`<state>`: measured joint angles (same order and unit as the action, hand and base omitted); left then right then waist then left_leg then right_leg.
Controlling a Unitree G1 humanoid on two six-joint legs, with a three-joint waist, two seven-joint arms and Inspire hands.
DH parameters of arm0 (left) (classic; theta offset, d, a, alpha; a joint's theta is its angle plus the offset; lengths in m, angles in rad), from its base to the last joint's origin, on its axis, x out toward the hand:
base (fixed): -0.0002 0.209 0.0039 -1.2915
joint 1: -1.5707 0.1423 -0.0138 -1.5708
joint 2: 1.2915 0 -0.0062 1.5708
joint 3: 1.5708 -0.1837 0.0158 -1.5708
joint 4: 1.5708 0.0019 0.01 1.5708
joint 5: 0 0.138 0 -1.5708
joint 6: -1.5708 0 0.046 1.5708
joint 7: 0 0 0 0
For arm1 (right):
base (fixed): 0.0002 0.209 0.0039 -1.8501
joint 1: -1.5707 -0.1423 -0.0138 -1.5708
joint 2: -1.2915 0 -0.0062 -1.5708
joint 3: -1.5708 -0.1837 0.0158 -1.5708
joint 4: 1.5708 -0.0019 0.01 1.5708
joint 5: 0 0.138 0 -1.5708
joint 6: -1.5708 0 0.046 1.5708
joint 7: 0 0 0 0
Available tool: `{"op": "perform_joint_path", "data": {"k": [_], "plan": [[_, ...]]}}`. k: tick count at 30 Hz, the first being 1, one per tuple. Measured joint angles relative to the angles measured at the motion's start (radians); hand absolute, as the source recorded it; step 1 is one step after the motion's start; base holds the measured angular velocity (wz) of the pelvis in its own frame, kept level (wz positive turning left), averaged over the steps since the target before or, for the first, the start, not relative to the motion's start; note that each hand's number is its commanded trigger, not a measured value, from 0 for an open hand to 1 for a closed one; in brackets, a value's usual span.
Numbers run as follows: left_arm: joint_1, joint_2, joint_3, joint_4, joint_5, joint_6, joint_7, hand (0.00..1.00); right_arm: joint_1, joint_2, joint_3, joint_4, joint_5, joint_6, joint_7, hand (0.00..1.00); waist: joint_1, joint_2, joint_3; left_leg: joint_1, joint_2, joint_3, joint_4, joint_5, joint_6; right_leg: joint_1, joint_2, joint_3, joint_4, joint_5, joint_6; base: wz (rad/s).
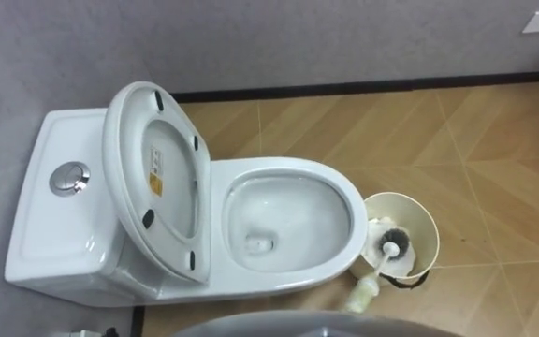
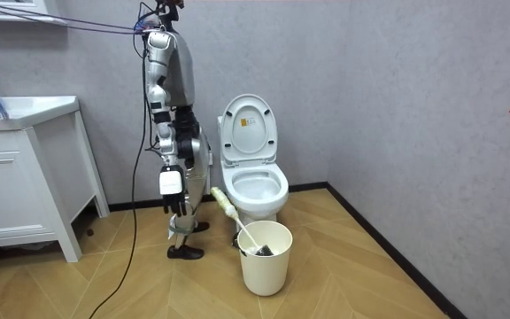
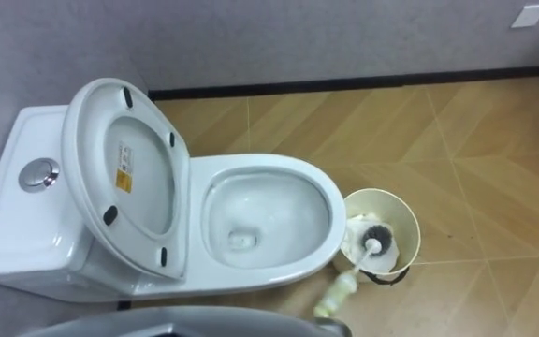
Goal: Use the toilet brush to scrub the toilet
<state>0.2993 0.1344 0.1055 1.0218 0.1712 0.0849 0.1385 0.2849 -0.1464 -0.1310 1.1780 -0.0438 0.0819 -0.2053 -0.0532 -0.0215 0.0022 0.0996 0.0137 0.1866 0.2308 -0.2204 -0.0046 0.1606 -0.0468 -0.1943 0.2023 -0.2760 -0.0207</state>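
The white toilet (image 1: 344, 192) stands against the grey wall with its seat and lid (image 1: 152, 178) raised against the tank (image 1: 54, 225); water lies in the bowl. Right of the bowl sits a cream bucket (image 1: 429, 225) holding the toilet brush (image 1: 388, 251), its dark bristle head down inside and its pale handle leaning out over the rim. In the room view I stand upright at the toilet's side, the brush handle (image 2: 224, 202) pointing towards my legs. My right hand (image 2: 172, 186) hangs at my side, apart from the brush.
A white cabinet (image 2: 16, 168) with a countertop stands at the room view's left. Wooden floor runs around the bucket (image 2: 266, 257) and out to the right. A dark skirting strip (image 1: 391, 86) lines the wall behind the toilet.
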Motion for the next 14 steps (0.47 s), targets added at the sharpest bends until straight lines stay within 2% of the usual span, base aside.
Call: {"op": "perform_joint_path", "data": {"k": [6,14], "plan": [[-0.002,0.0,-0.005,0.0,0.045,0.023,-0.003,0.0,0.0,0.003,0.001,0.0,-0.005,0.012,0.068,0.0,0.0,0.001,0.0005,-0.001,0.0,0.0,0.0,0.0,0.0,0.0,0.0,-0.001,-0.001,0.0,0.0,0.0],[-0.002,-0.008,-0.009,0.0,0.078,0.035,-0.02,0.0,-0.03,0.004,0.057,0.035,-0.045,0.062,0.189,0.0,0.005,-0.005,-0.0011,0.0,-0.001,0.001,0.0,0.0,0.0,-0.002,-0.001,0.0,0.001,0.0,0.0,0.0]]}}
